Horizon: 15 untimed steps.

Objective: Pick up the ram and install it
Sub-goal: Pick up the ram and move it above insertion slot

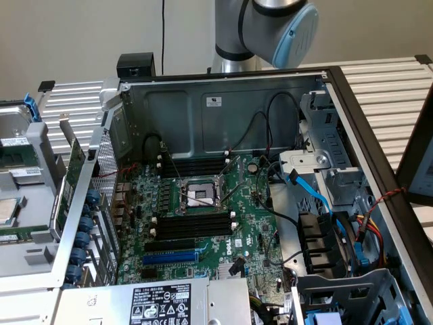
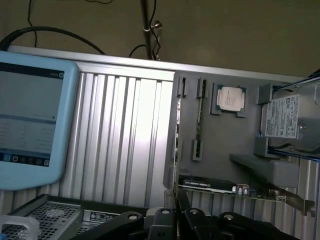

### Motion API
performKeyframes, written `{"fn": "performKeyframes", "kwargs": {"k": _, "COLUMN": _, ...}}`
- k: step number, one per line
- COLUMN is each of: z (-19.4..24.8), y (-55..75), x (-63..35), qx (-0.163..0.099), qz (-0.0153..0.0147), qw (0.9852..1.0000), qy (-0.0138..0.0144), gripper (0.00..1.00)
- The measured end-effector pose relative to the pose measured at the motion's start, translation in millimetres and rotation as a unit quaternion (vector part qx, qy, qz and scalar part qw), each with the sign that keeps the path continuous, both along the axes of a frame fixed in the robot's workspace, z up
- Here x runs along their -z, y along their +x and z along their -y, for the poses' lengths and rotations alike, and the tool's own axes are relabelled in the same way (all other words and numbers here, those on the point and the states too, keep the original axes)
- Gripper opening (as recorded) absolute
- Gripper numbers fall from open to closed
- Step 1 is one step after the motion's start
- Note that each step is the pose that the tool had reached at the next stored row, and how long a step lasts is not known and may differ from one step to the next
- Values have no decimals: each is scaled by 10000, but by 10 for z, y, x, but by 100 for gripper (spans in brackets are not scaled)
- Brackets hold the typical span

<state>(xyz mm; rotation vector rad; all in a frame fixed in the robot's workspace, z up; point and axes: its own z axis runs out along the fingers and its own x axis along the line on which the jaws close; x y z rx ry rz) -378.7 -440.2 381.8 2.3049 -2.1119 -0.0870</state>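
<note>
Logging exterior view first: grey parts tray [image 1: 27,261] lies on the ribbed surface [image 1: 392,88], and the open computer case [image 1: 203,112] is just beside the tray, on the exterior view's right of it. Inside the case the motherboard [image 1: 247,203] shows black memory slots [image 1: 193,223] and a blue expansion slot [image 1: 172,257]. The arm [image 1: 270,27] stands behind the case, well apart from the tray. Wrist view: the ram [image 2: 198,122] appears as a thin stick on edge between the tray's [image 2: 225,142] grey holders, uninstalled. A processor [image 2: 230,98] and a hard drive [image 2: 290,120] also sit in the tray, with an expansion card [image 2: 210,184] at its near edge. The tool [image 2: 176,205] hangs just off that edge, narrow, fingers together, nothing held. A blue-framed tablet [image 2: 30,120] is well apart from the tray.
</note>
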Motion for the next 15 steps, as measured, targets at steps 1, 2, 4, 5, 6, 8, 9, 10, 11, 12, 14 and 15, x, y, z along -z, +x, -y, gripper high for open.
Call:
{"fn": "performKeyframes", "kwargs": {"k": 1, "z": 0, "y": 35, "x": -4, "qx": -3, "qz": -13, "qw": 10000, "qy": 0, "gripper": 13}}
{"fn": "performKeyframes", "kwargs": {"k": 2, "z": 0, "y": 72, "x": -8, "qx": -6, "qz": -27, "qw": 10000, "qy": 0, "gripper": 13}}
{"fn": "performKeyframes", "kwargs": {"k": 4, "z": 0, "y": 139, "x": -13, "qx": -12, "qz": -54, "qw": 10000, "qy": 0, "gripper": 13}}
{"fn": "performKeyframes", "kwargs": {"k": 5, "z": 0, "y": 174, "x": -15, "qx": -15, "qz": -70, "qw": 10000, "qy": 0, "gripper": 13}}
{"fn": "performKeyframes", "kwargs": {"k": 6, "z": 0, "y": 207, "x": -17, "qx": -18, "qz": -86, "qw": 10000, "qy": 0, "gripper": 13}}
{"fn": "performKeyframes", "kwargs": {"k": 8, "z": 0, "y": 270, "x": -20, "qx": -24, "qz": -124, "qw": 9999, "qy": -1, "gripper": 13}}
{"fn": "performKeyframes", "kwargs": {"k": 9, "z": 1, "y": 302, "x": -20, "qx": -27, "qz": -146, "qw": 9999, "qy": -2, "gripper": 13}}
{"fn": "performKeyframes", "kwargs": {"k": 10, "z": 0, "y": 333, "x": -21, "qx": -30, "qz": -166, "qw": 9999, "qy": -2, "gripper": 13}}
{"fn": "performKeyframes", "kwargs": {"k": 11, "z": 1, "y": 366, "x": -22, "qx": -32, "qz": -187, "qw": 9998, "qy": -3, "gripper": 13}}
{"fn": "performKeyframes", "kwargs": {"k": 12, "z": 0, "y": 398, "x": -22, "qx": -35, "qz": -202, "qw": 9998, "qy": -3, "gripper": 13}}
{"fn": "performKeyframes", "kwargs": {"k": 14, "z": 0, "y": 476, "x": -26, "qx": -41, "qz": -223, "qw": 9997, "qy": -3, "gripper": 13}}
{"fn": "performKeyframes", "kwargs": {"k": 15, "z": 1, "y": 518, "x": -31, "qx": -44, "qz": -226, "qw": 9997, "qy": -3, "gripper": 13}}
